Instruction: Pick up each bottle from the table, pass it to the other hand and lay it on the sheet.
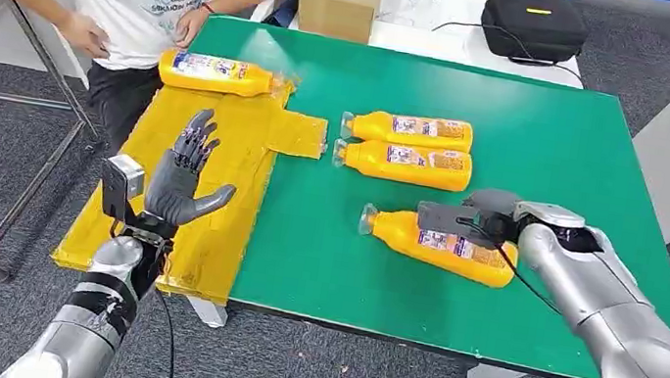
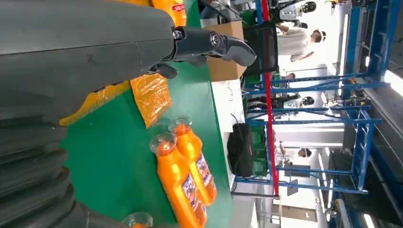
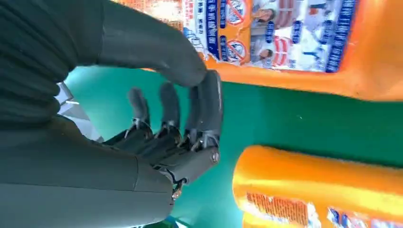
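4 bottles (image 1: pixel 437 247), 1 on sheet (image 1: pixel 218 148), 2 hands (image 1: pixel 183 176)

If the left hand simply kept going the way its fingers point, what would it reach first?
Probably nothing on the table; the left hand points over the bottle lying at the far end of the yellow sheet, though depth is unclear.

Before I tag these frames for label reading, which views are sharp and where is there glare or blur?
Head view: evenly lit and sharp, bottle labels small. Left wrist view: the windows behind are blown out white, and the left hand is close and soft. Right wrist view: the nearest bottle has a legible label, but the right hand is dim.
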